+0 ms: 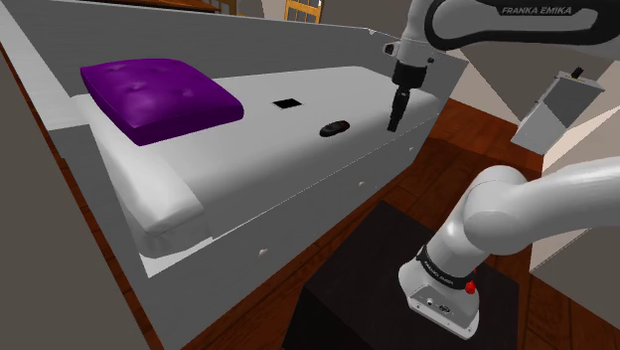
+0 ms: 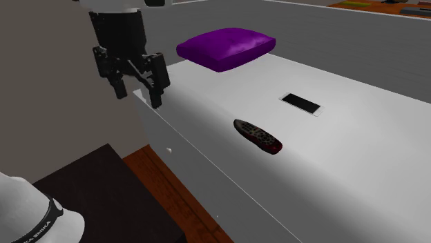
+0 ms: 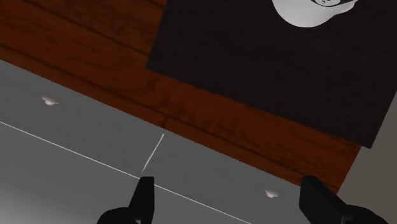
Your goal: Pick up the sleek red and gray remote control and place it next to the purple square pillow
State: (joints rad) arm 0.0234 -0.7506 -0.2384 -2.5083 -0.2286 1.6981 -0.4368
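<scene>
Now your gripper point(image 2: 138, 95) (2 fingers spread, clasping nothing) hangs at the front edge of the white surface point(image 2: 359, 138); the remote control point(image 2: 257, 136) lies on top, well outside your jaws.

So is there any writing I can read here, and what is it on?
"FRANKA EMIKA": on the white arm's upper link.
Black band low on the arm: lettering too small to read.
Remote control: button marks too small to read.

Flat, even light w/ soft sheen on pillow point(image 1: 159, 96).
</scene>
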